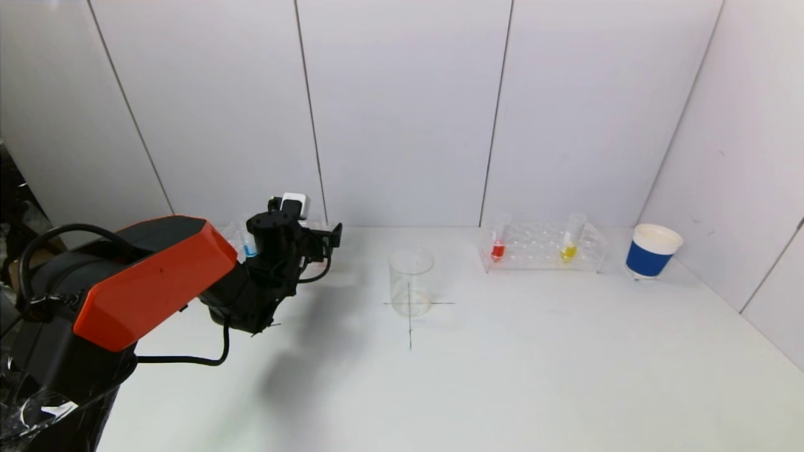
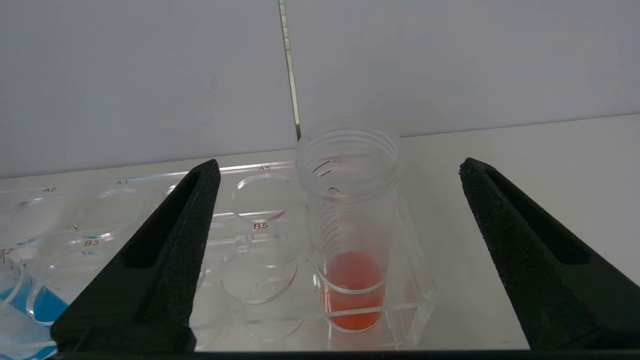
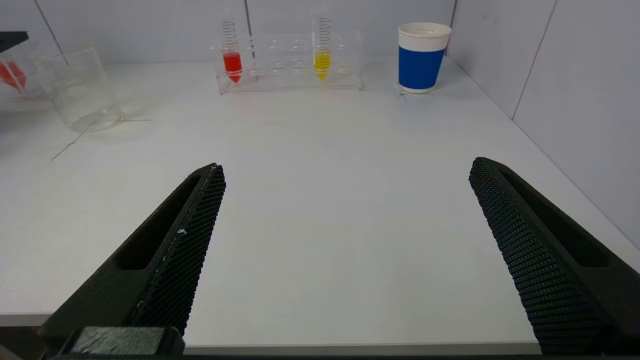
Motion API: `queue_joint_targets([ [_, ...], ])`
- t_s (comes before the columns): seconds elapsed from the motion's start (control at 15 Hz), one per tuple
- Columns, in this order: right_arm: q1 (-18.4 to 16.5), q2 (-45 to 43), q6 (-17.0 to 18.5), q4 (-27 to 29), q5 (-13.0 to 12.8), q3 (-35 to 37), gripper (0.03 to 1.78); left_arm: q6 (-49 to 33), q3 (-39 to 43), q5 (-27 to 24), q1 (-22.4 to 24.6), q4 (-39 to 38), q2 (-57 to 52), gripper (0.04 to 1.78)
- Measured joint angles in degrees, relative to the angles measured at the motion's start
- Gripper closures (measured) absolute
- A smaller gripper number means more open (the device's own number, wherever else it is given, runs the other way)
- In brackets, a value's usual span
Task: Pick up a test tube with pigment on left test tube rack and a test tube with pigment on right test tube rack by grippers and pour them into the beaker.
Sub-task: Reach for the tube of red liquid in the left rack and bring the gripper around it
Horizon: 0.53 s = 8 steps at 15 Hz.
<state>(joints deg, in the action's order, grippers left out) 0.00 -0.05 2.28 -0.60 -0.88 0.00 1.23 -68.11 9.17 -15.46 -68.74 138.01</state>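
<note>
Left claw point(image 2: 340, 250) is spread wide at the left rack point(image 2: 240, 240), far left on the surface point(image 1: 502, 376), straddling the red-pigment tube point(image 2: 350, 225) without touching it. Right claw point(image 3: 345, 250) hangs spread and empty at the near edge, well short of the right rack point(image 1: 541, 248). The beaker point(image 1: 411, 281) stands between the racks. That tube looks light, rigid, slick and breakable, open at the top: best pinched on the clear wall above the pigment, kept upright. Right rack's red tube point(image 1: 499, 242) and yellow tube point(image 1: 570, 238) wait.
</note>
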Motion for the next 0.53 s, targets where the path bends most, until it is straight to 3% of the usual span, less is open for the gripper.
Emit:
queue_joint_targets([
  [0.2,0.00,0.00,0.00,0.00,0.00,0.00,0.04,0.02,-0.07,-0.02,0.02,-0.02,0.00,0.53],
  [0.4,0.00,0.00,-0.02,0.00,0.00,0.00,0.04,0.00,-0.09,0.00,0.00,-0.02,0.00,1.10],
  [0.53,0.00,-0.02,0.00,0.00,0.00,0.00,0.04,-0.02,-0.09,-0.02,-0.06,-0.02,0.00,1.34],
])
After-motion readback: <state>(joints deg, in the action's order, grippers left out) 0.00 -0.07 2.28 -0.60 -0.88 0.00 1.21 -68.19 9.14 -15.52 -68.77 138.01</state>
